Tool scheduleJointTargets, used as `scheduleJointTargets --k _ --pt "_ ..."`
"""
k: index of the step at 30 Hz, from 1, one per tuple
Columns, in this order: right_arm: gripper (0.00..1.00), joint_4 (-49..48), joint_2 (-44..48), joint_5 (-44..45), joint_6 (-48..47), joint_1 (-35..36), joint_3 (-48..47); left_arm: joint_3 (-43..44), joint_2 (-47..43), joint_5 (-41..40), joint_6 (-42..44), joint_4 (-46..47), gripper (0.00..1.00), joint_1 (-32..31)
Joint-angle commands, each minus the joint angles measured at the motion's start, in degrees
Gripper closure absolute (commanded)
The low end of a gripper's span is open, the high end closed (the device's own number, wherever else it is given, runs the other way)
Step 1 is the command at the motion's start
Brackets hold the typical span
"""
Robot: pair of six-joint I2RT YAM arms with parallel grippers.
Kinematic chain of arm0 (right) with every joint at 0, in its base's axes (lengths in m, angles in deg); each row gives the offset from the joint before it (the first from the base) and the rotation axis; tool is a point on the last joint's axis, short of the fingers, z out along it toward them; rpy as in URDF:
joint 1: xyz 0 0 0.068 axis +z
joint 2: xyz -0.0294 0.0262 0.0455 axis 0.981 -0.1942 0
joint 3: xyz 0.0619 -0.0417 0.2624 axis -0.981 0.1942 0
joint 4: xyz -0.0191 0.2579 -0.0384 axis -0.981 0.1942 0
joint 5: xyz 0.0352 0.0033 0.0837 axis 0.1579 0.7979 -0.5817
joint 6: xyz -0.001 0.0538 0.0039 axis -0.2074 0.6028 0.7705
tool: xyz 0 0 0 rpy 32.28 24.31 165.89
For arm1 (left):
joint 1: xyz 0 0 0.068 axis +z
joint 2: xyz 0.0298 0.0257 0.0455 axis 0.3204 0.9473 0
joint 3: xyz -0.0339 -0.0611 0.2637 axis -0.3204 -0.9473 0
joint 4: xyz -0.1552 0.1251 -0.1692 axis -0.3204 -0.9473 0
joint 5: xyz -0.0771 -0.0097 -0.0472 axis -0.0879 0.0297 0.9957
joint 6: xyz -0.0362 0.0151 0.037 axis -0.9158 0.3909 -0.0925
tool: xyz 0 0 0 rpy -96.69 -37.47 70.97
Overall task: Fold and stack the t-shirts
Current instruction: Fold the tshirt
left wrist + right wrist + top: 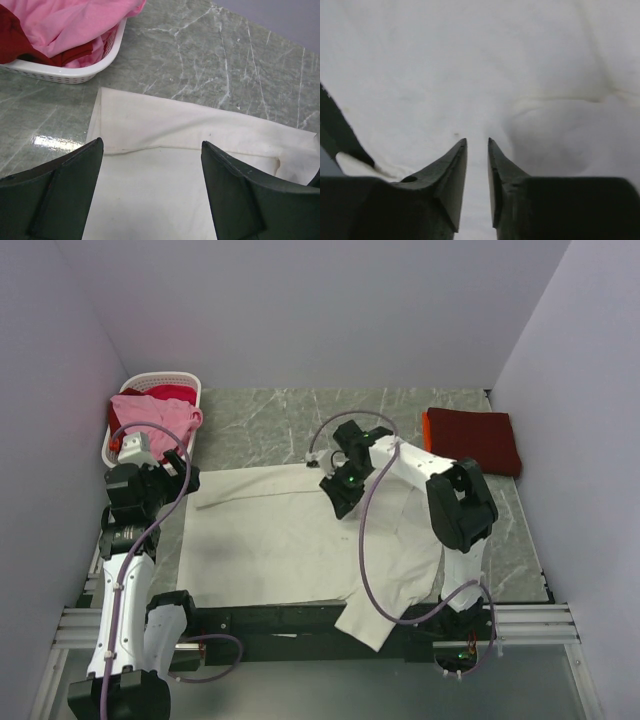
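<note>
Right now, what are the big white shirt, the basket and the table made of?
The shirt looks like soft, matte cloth, maybe cotton: it lies limp with creases. The basket looks like smooth white plastic with rows of small holes. The table looks like shiny grey-green marble with white veins, though it could be a printed top.

Bright, even light is seen everywhere. In the left wrist view, glare is seen on the surface, lower left.
</note>
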Motion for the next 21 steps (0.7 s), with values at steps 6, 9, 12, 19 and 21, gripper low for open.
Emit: scheduleJointTargets --k 6,9,12,19,21 --pt "0.59 4.52 6.59 2.1 -2.13 -7.02 -2.16 -0.29 -0.51 2.19 0.93 2.97 0.16 -0.26" --pt "0.59 3.47 4.57 3.5 -0.73 -15.63 -7.26 -0.81 1.07 5.26 0.67 4.38 0.16 -0.26" --pt "0.57 1.18 1.59 5.08 1.99 -23.0 -11.65 -0.47 4.84 7.21 -0.12 4.39 0.21 -0.61" --pt "0.53 -4.97 -3.08 8.42 7.44 -29.62 -14.39 8.58 20.38 -3.76 -0.12 -1.86 0.41 -6.15" --pt "0.53 -5.5 -4.13 9.3 8.5 -29.54 -14.47 10.34 22.07 -6.22 -0.38 -2.21 0.41 -6.33"
